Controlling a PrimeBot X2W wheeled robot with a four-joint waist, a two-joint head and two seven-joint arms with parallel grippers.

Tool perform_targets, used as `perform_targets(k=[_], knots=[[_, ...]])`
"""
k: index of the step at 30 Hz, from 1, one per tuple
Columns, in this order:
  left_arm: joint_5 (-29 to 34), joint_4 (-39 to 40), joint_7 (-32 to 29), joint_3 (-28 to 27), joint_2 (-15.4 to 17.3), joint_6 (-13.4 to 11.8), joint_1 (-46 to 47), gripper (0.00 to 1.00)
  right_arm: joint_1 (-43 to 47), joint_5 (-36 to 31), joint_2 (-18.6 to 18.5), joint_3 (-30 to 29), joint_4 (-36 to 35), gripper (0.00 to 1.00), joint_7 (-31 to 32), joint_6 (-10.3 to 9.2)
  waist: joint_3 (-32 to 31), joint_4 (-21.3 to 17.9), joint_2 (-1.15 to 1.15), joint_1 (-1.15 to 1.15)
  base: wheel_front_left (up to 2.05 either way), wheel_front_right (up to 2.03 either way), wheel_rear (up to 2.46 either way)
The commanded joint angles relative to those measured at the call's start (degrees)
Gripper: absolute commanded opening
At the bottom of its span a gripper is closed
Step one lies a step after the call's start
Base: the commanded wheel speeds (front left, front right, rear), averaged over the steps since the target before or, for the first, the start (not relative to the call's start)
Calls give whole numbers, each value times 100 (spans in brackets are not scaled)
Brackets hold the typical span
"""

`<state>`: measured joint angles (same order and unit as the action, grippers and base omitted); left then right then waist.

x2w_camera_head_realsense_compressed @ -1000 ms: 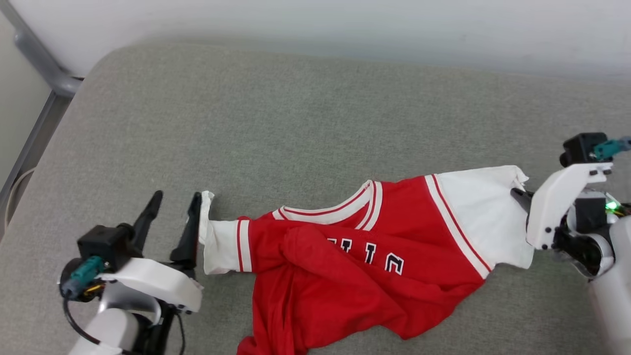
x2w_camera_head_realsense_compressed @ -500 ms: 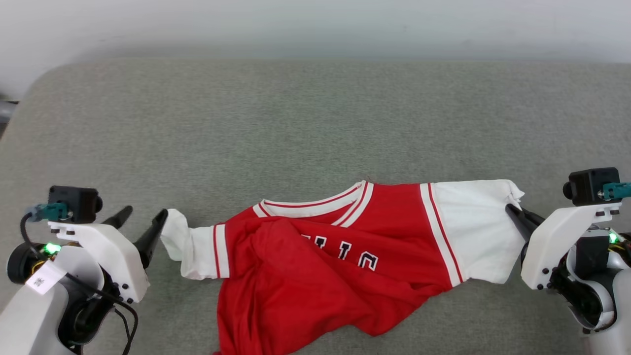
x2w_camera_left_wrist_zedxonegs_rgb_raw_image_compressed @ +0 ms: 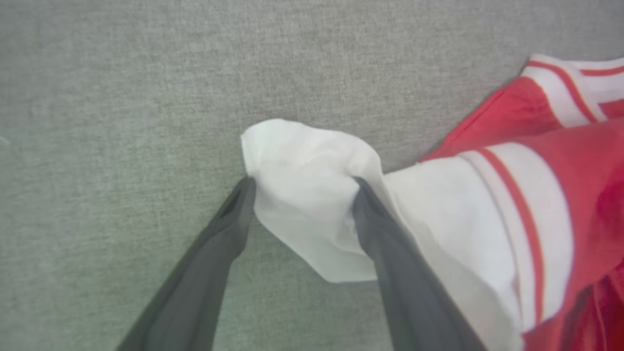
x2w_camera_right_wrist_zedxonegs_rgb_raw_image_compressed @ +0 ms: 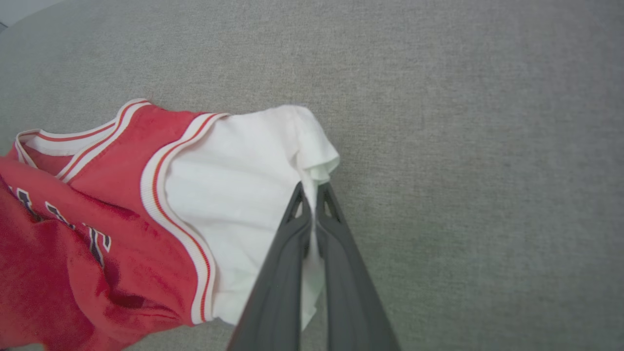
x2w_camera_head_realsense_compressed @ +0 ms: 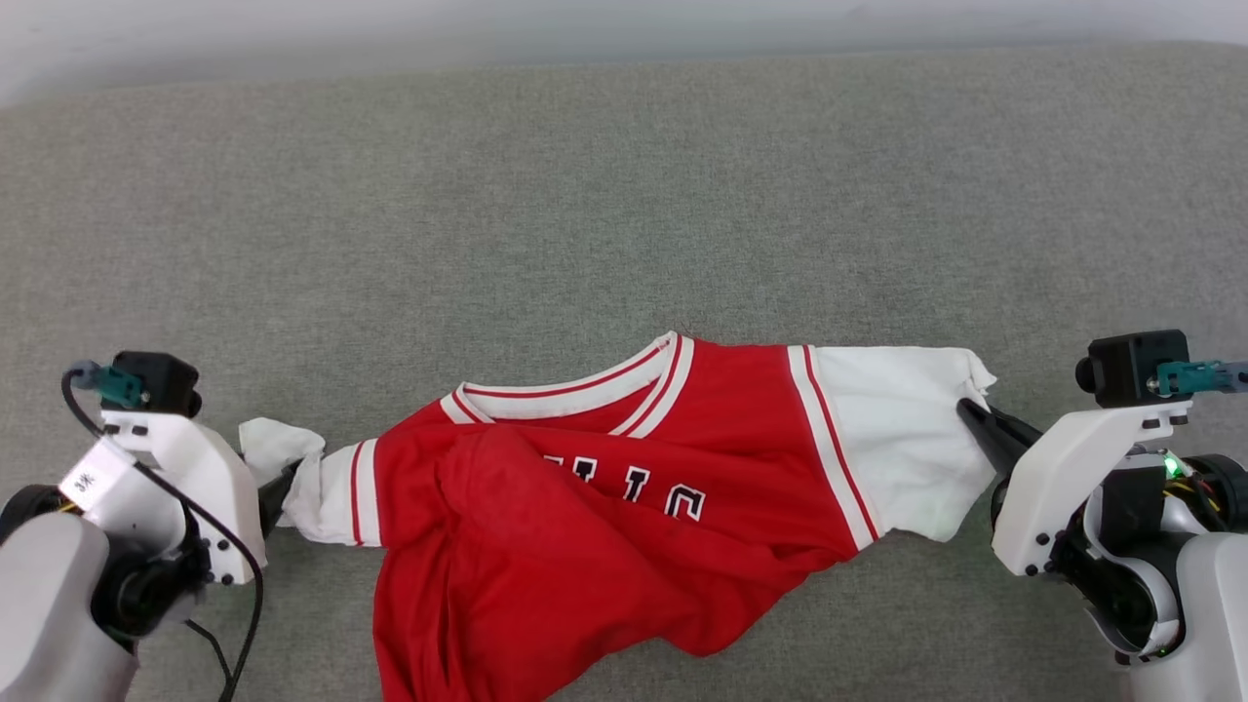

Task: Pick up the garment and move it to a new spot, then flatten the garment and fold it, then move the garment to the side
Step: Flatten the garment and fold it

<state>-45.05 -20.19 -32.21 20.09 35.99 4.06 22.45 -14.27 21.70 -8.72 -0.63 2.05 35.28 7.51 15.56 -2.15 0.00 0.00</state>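
The garment (x2w_camera_head_realsense_compressed: 604,546), a red jersey T-shirt with white sleeves and black letters, lies crumpled on the grey cushion, with its lower part folded over the front. My left gripper (x2w_camera_head_realsense_compressed: 283,480) is open at its left sleeve. In the left wrist view the two fingers (x2w_camera_left_wrist_zedxonegs_rgb_raw_image_compressed: 229,229) straddle the bunched white sleeve end (x2w_camera_left_wrist_zedxonegs_rgb_raw_image_compressed: 307,195), with the cloth between them. My right gripper (x2w_camera_head_realsense_compressed: 972,417) is shut on the edge of the other white sleeve (x2w_camera_head_realsense_compressed: 897,429). The right wrist view shows its fingers (x2w_camera_right_wrist_zedxonegs_rgb_raw_image_compressed: 292,234) pinching the cuff fold (x2w_camera_right_wrist_zedxonegs_rgb_raw_image_compressed: 317,165).
The grey fabric cushion (x2w_camera_head_realsense_compressed: 585,195) stretches wide on all sides of the shirt. A pale wall (x2w_camera_head_realsense_compressed: 292,29) runs along its far edge. The garment's red hem reaches the bottom edge of the head view.
The head view has turned, so the whole picture shifted. My left gripper has moved onto the left sleeve end, which now sits bunched between its open fingers. The right gripper keeps its hold.
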Motion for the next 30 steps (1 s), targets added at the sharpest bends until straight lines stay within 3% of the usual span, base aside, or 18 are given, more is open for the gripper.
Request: perform_targets(k=[1, 5, 7, 11, 23, 30], knots=[[26, -283, -258, 148, -11, -7, 59, 100, -77, 34, 31, 19, 15, 0, -37, -4, 71, -36, 0, 0, 0, 0, 0], [-87, -804, -968, 476, -193, 21, 16, 100, -129, 100, 38, 64, 73, 0, -86, -4, 135, -51, 0, 0, 0, 0, 0], [-172, -926, -1176, 590, -332, 71, 7, 0, -147, 142, 43, 88, 113, 0, -114, -4, 148, -63, 0, 0, 0, 0, 0], [-150, -948, -1032, 653, -435, 148, 122, 0, -189, 173, 16, 104, 154, 0, -159, -4, 151, -64, 0, 0, 0, 0, 0], [544, -870, 833, 475, -253, 261, 1134, 0, -527, -137, -322, -231, 55, 0, -598, -5, -283, 115, 0, 0, 0, 0, 0], [786, -1074, 1656, 328, -458, 45, 1764, 0, -1036, -416, -483, -363, 337, 0, -769, -6, -675, 207, 0, 0, 0, 0, 0]])
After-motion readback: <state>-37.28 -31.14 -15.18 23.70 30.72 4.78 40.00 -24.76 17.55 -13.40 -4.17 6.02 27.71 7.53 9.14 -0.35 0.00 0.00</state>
